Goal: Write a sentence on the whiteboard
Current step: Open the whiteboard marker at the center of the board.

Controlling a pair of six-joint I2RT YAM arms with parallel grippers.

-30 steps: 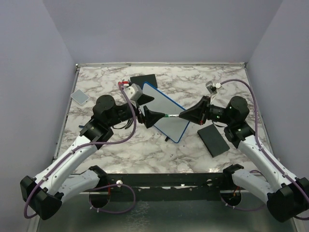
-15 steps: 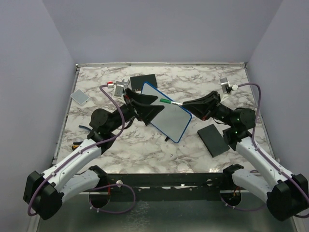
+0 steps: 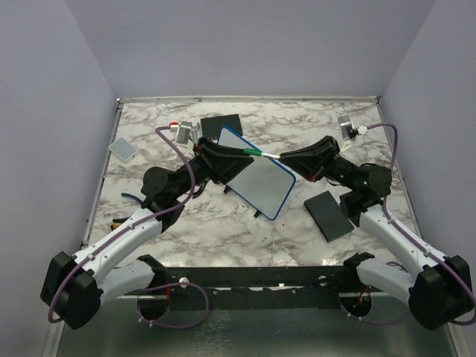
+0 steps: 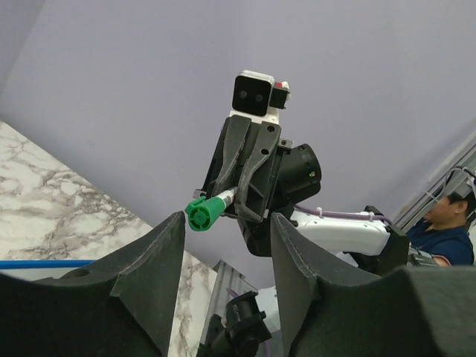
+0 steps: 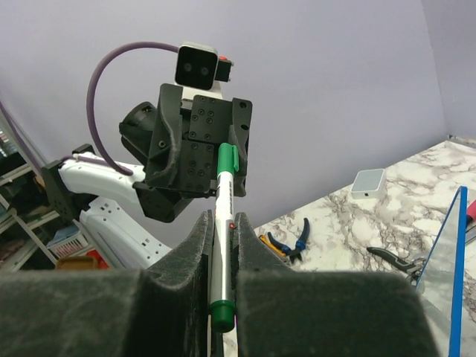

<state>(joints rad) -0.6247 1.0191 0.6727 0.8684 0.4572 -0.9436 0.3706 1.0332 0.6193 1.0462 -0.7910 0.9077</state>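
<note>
The whiteboard [image 3: 256, 182], blue-rimmed, stands tilted at mid-table. Its face is blank and no sentence is in view. Above its far edge my right gripper [image 3: 286, 158] is shut on a white marker [image 5: 223, 238], which passes between the pads with its green cap [image 5: 227, 160] pointing at the left arm. My left gripper [image 3: 244, 155] faces it. In the left wrist view the green cap [image 4: 202, 214] sits beside the tip of the left finger [image 4: 160, 253], with a wide gap to the other finger. The left gripper [image 4: 227, 217] is open.
A flat black pad [image 3: 327, 214] lies right of the board. A black box [image 3: 222, 123] sits behind it. A small grey-white device [image 3: 123, 148] rests at the far left, with pliers [image 5: 286, 242] nearby. The board's blue edge [image 5: 454, 260] stands close to my right gripper.
Both grippers rose a little higher over the board. The left jaws have come partly together around the marker's cap end.
</note>
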